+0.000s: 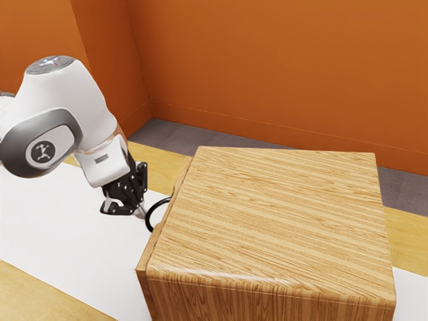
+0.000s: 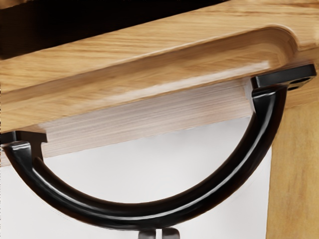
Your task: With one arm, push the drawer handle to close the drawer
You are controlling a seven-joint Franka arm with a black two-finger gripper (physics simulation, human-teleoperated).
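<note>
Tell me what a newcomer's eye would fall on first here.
Probably the big wood-grained cabinet, at the exterior view's right, with the bright orange wall behind it. Next, the black curved handle sweeping across the wrist view, with the gripper right by it in the exterior view.

The box (image 1: 281, 214) is wood, striped with grain, satin along its top's near edge. The front (image 2: 124, 55) is smooth wood, its groove softly shiny. The handle (image 2: 142, 214) is smooth, glossy black, metal or plastic, I can't tell. Between the worktop's (image 1: 30, 291) smooth wooden edges, the white sheet (image 1: 60, 221) looks matt.
</note>
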